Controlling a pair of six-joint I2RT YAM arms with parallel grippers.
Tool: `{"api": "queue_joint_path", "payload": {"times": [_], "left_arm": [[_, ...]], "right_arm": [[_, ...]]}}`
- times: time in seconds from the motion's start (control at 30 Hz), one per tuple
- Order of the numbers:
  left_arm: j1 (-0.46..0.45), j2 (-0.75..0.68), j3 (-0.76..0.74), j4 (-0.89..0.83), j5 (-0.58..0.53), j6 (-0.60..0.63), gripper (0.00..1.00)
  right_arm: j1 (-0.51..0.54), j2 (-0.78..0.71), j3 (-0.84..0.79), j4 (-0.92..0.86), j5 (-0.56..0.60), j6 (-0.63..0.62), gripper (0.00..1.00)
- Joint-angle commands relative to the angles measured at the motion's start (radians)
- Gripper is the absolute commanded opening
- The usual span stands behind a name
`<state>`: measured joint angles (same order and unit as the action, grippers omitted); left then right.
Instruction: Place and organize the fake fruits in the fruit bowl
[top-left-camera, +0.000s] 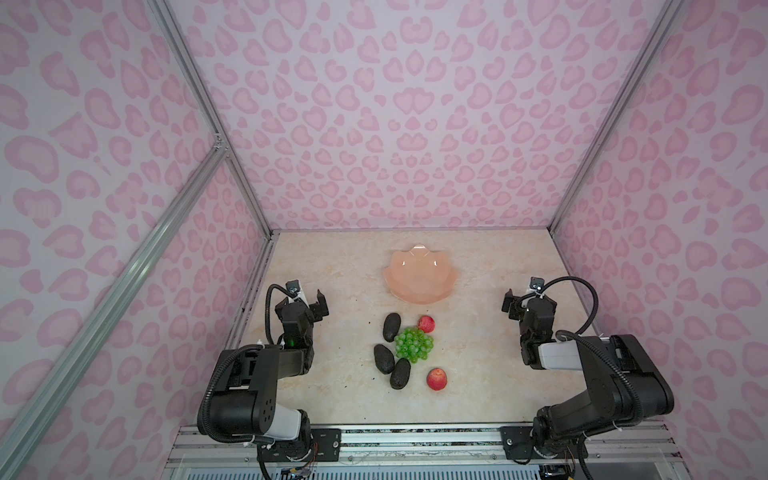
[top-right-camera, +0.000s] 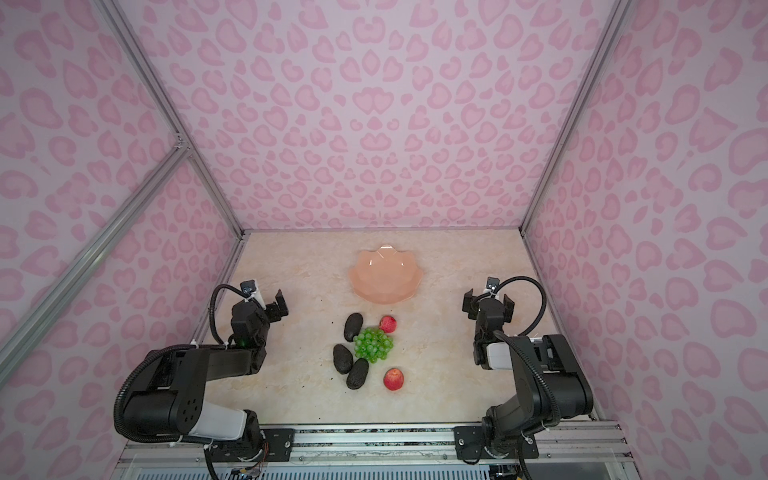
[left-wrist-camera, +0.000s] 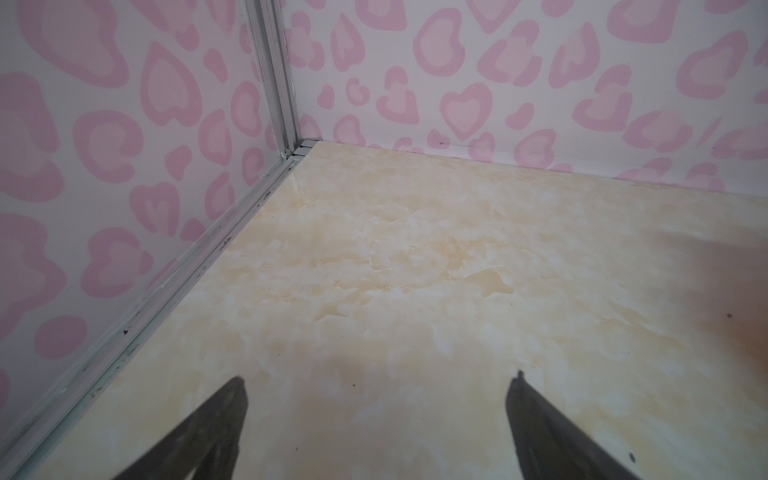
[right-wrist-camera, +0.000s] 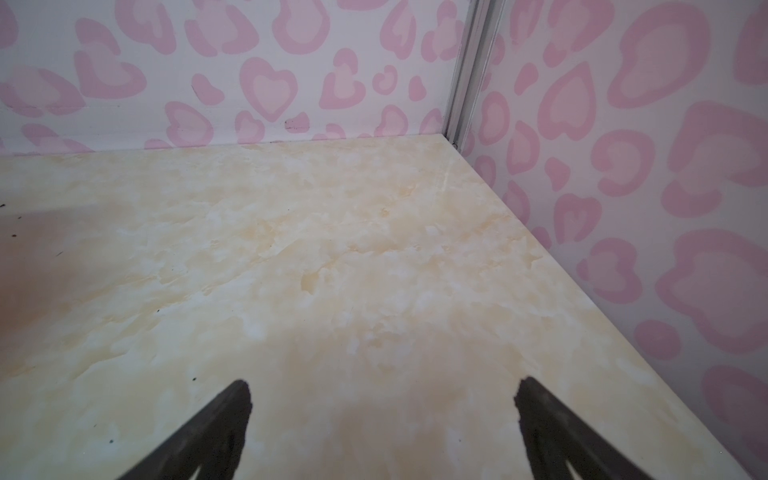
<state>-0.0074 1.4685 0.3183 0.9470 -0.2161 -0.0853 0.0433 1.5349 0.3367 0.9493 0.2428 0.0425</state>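
Observation:
The peach-pink fruit bowl (top-left-camera: 419, 276) (top-right-camera: 384, 276) sits empty at the middle back of the table. In front of it lie the fake fruits: three dark avocados (top-left-camera: 391, 327) (top-left-camera: 383, 358) (top-left-camera: 400, 373), a bunch of green grapes (top-left-camera: 413, 343) (top-right-camera: 372, 343) and two red apples (top-left-camera: 426, 323) (top-left-camera: 436, 379). My left gripper (top-left-camera: 307, 299) (left-wrist-camera: 380, 378) hovers open at the left, well apart from the fruit. My right gripper (top-left-camera: 528, 298) (right-wrist-camera: 384, 382) hovers open at the right, equally far off. Both wrist views show only bare marble between the fingertips.
The marble-look tabletop (top-left-camera: 478, 374) is boxed in by pink patterned walls (top-left-camera: 415, 124) on three sides, with metal framing posts (left-wrist-camera: 274, 83) (right-wrist-camera: 469, 62) in the back corners. A metal rail (top-left-camera: 415, 440) carrying both arm bases runs along the front edge.

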Motion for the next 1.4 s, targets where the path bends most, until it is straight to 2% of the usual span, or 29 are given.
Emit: {"api": "queue_joint_path", "payload": {"times": [0.0,0.3,0.33,0.37,0.43,0.5,0.6,0.67,0.77,0.87,1.0,1.13,1.2,1.27,1.37], "left_arm": [[0.001,0.001,0.007,0.035,0.003,0.008,0.98],[0.000,-0.011,0.002,0.042,0.000,0.010,0.98],[-0.002,-0.037,0.013,0.002,-0.002,0.011,0.98],[-0.005,-0.071,0.028,-0.050,-0.013,0.013,0.98],[-0.009,-0.164,0.076,-0.207,-0.055,0.003,0.98],[-0.010,-0.265,0.128,-0.344,-0.157,-0.118,0.97],[-0.009,-0.414,0.176,-0.486,-0.140,-0.239,0.98],[-0.009,-0.505,0.210,-0.622,-0.165,-0.377,0.97],[-0.008,-0.601,0.280,-0.859,-0.101,-0.390,0.97],[-0.008,-0.661,0.303,-1.014,-0.044,-0.397,0.97],[-0.008,-0.748,0.247,-1.044,0.000,-0.415,0.97],[-0.008,-0.804,0.214,-1.046,-0.005,-0.423,0.97],[-0.008,-0.818,0.212,-1.055,0.002,-0.418,0.97],[-0.008,-0.826,0.209,-1.060,0.007,-0.417,0.97],[-0.008,-0.831,0.212,-1.069,0.016,-0.418,0.97]], "right_arm": [[0.001,0.000,0.001,0.016,0.014,0.002,1.00],[0.004,-0.005,-0.004,0.035,0.015,-0.010,1.00],[0.014,-0.019,-0.008,0.057,0.028,-0.024,1.00],[0.029,-0.048,0.007,0.007,0.069,-0.029,1.00],[0.052,-0.138,0.093,-0.216,0.136,-0.028,1.00],[0.056,-0.214,0.207,-0.470,0.148,0.055,1.00],[0.037,-0.268,0.356,-0.718,0.043,0.294,1.00],[0.014,-0.272,0.438,-0.874,-0.160,0.272,1.00],[0.035,-0.311,0.472,-1.045,-0.302,0.294,0.90],[0.161,-0.372,0.460,-1.233,-0.336,0.312,0.88],[0.470,-0.440,0.394,-1.423,-0.244,0.406,0.87],[0.759,-0.482,0.313,-1.435,-0.201,0.596,0.86],[0.869,-0.479,0.292,-1.413,-0.184,0.660,0.86],[0.959,-0.450,0.286,-1.400,-0.151,0.714,0.86],[1.037,-0.375,0.291,-1.372,-0.152,0.749,0.86]]}}
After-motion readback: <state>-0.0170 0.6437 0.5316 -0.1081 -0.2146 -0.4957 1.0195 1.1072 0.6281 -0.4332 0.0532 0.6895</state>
